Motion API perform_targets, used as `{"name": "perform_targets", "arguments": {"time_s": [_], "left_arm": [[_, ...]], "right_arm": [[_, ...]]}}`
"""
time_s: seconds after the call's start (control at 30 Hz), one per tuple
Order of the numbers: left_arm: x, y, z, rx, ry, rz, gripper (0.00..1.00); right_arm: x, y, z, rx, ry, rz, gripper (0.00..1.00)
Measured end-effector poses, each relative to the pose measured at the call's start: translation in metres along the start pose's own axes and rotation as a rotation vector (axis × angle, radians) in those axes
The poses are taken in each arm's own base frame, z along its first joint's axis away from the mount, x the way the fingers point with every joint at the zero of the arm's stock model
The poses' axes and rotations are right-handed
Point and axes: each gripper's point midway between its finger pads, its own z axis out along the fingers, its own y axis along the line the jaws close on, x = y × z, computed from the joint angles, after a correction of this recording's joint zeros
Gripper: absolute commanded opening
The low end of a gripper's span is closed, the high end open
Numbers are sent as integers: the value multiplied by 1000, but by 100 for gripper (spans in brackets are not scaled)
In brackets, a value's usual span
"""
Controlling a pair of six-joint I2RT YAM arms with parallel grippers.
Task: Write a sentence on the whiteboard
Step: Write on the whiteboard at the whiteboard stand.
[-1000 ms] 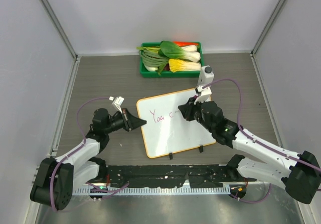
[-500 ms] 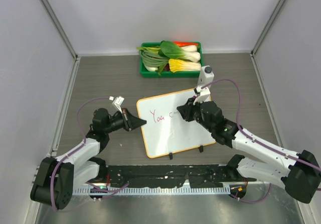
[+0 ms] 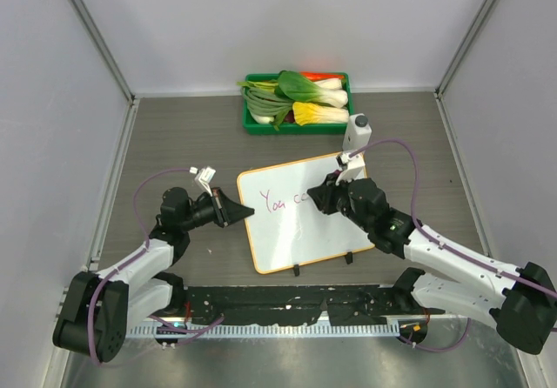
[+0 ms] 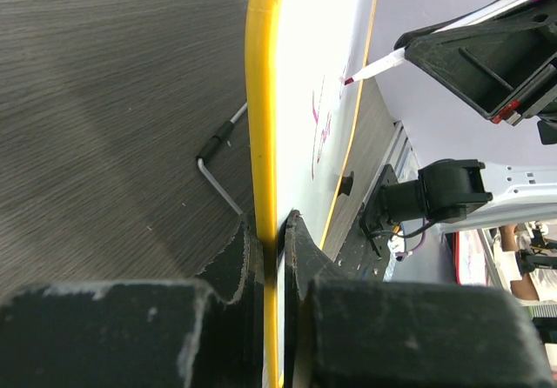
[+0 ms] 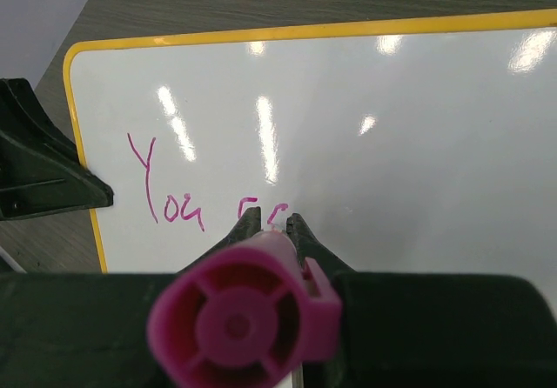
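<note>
The whiteboard (image 3: 300, 210), white with an orange rim, stands tilted on the table in the middle. My left gripper (image 3: 246, 214) is shut on its left rim (image 4: 261, 144), one finger on each face. My right gripper (image 3: 322, 198) is shut on a pink marker (image 5: 248, 314) whose tip touches the board. The sentence (image 3: 283, 202) reads "You" plus the start of a second word in pink (image 5: 170, 198). The marker tip also shows in the left wrist view (image 4: 374, 64).
A green tray (image 3: 297, 101) of leafy vegetables stands at the back of the table. A white post (image 3: 356, 131) stands just behind the board's far right corner. Two black clips (image 3: 323, 263) sit at the board's near edge. Grey walls close both sides.
My right gripper has shifted slightly down with the marker and more pink strokes have appeared after "You". My left gripper has kept its hold on the rim.
</note>
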Motion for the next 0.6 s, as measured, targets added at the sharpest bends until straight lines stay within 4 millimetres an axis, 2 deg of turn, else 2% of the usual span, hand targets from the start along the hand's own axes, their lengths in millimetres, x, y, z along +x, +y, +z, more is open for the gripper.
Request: {"name": "perform_targets", "arguments": {"time_s": [0.6], "left_arm": [[0,0,0,2,-1,2,0]], "right_arm": [[-9,-8,1,54,-39,7,1]]}}
